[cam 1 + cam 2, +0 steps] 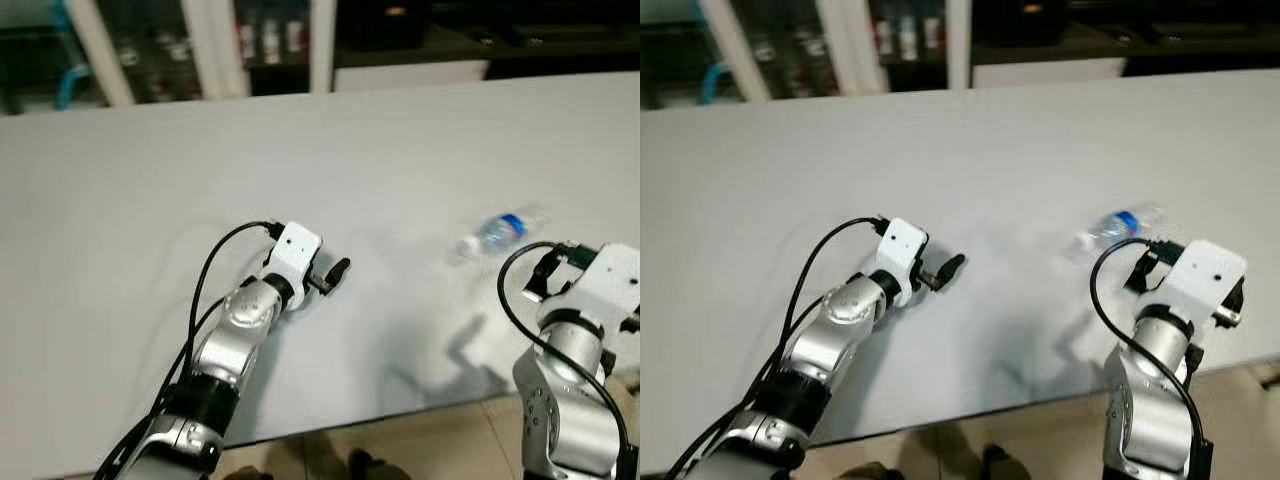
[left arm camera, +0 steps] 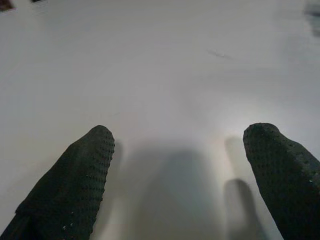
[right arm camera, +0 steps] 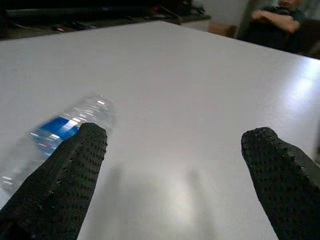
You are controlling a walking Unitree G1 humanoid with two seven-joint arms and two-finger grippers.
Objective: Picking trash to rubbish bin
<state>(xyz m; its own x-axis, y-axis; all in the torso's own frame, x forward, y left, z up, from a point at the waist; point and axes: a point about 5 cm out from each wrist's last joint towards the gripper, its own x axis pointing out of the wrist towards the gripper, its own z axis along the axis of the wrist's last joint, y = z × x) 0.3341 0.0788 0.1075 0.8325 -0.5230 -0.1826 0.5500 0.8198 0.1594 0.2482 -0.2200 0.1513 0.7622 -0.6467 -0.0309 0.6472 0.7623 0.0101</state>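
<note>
A clear plastic bottle [image 1: 497,232] with a blue label lies on its side on the white table [image 1: 150,200], toward the right. My right gripper [image 3: 176,135] hovers open just short of it. In the right wrist view the bottle [image 3: 60,127] lies beside and partly behind one finger [image 3: 75,170], not between the two. My left gripper [image 1: 335,272] rests low over the bare tabletop at the middle. Its fingers [image 2: 75,185] are spread open with nothing between them.
The table's near edge [image 1: 400,415] runs just in front of me, with tiled floor [image 1: 450,445] below it. Glass-door cabinets [image 1: 200,40] stand behind the far edge. A person [image 3: 280,20] sits with folded arms beyond the table.
</note>
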